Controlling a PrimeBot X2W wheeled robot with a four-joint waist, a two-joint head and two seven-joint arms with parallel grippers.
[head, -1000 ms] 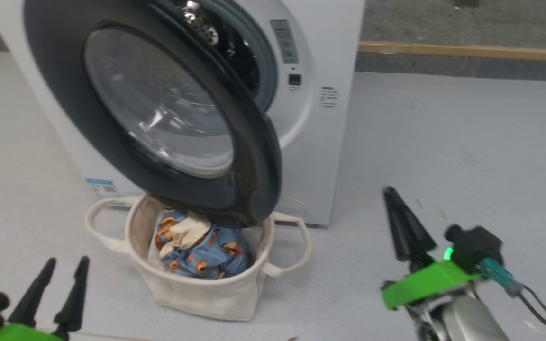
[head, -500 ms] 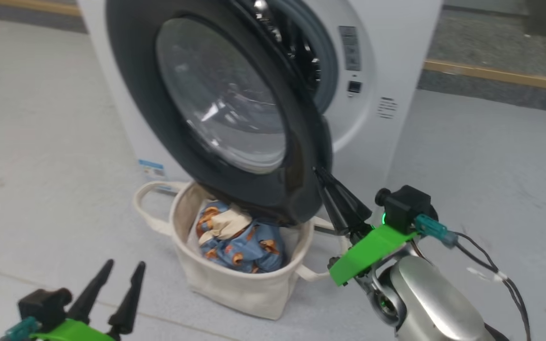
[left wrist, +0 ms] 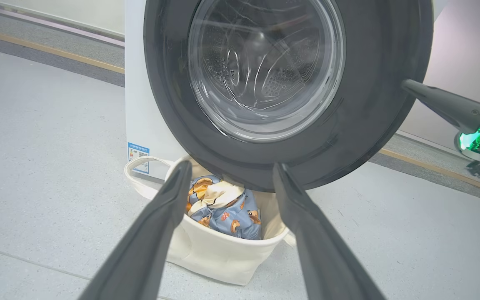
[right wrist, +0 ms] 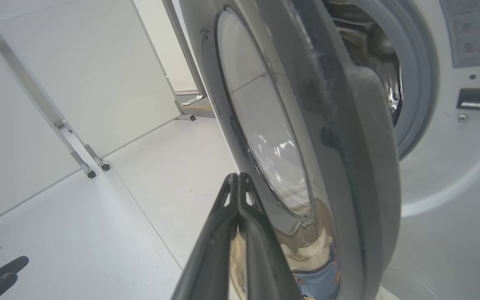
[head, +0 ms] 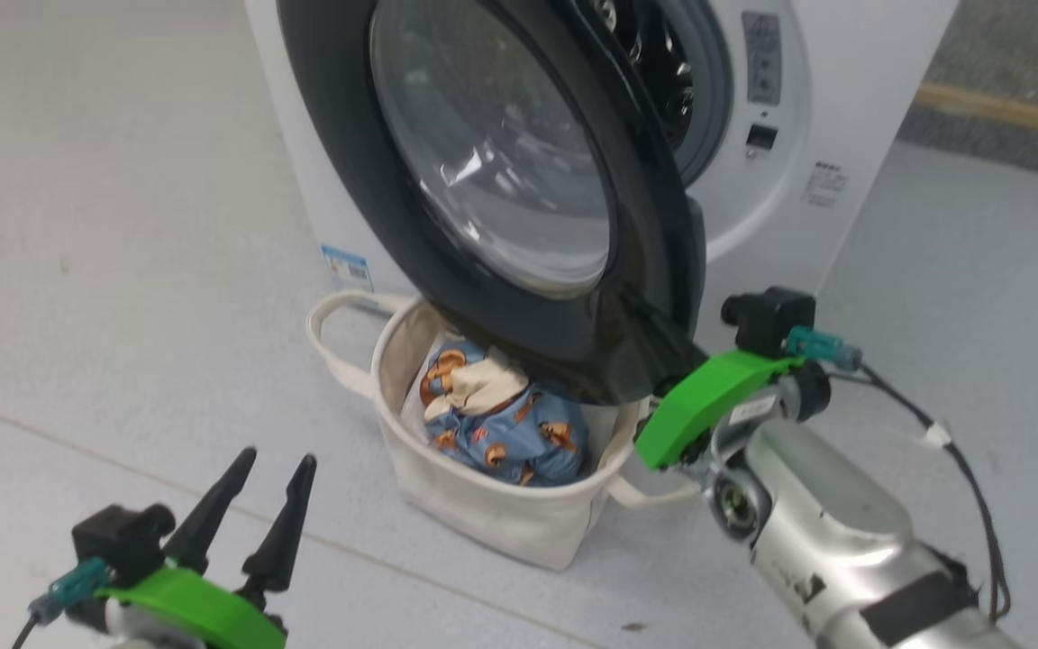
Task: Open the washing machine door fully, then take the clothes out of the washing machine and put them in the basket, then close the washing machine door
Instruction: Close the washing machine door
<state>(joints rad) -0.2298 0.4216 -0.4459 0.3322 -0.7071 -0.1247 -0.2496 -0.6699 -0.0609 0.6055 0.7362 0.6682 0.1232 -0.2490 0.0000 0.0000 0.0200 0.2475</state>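
Head view: the closed, empty right claw (head: 632,311) meets the lower right rim of the half-open glossy black round glass door (head: 348,180); the left claw (head: 277,458) stands spread at lower left. Left wrist view: blue bear-print clothes (left wrist: 223,212) fill the cream canvas basket (left wrist: 215,254) under the door's edge. Right wrist view: pale floor (right wrist: 140,208) stretches left.

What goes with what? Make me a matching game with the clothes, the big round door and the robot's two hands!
Things:
1 clothes
2 washing machine door
3 left hand
4 right hand

States:
A pinched shut
B black rim, clear glass
C in the basket
D spread open

Pairs: 1-C, 2-B, 3-D, 4-A
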